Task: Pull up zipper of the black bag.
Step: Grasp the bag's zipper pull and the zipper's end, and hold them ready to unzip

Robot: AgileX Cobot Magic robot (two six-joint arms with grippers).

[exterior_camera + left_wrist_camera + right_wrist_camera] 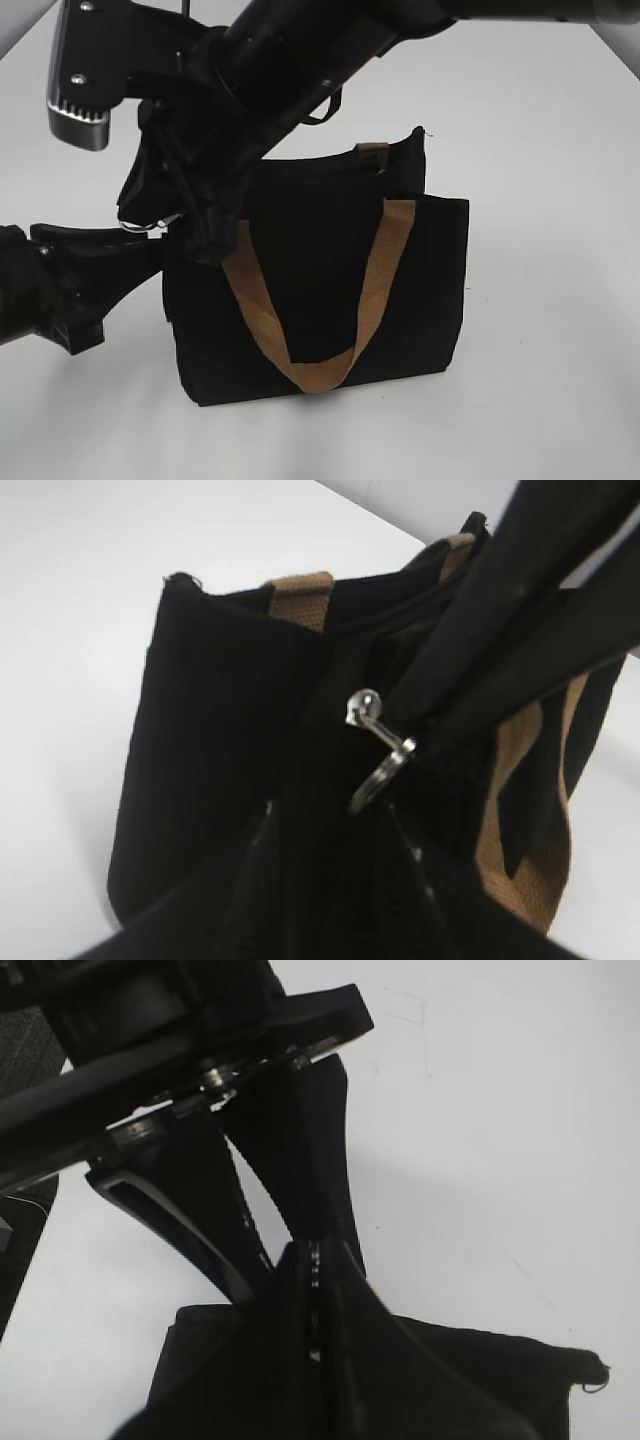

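Observation:
The black bag stands upright on the white table, with tan handles hanging down its front. Its silver zipper pull with a ring sticks out at the bag's left end and shows clearly in the left wrist view. My right gripper reaches across from the upper right and is shut on the zipper pull. My left gripper is part open at the fabric at the bag's left end, just below the pull. The zip line itself is mostly hidden by the fingers.
The tan front handle loops down the bag's face, and the rear handle's end shows at the top edge. White table surrounds the bag. The right arm crosses over the bag's upper left.

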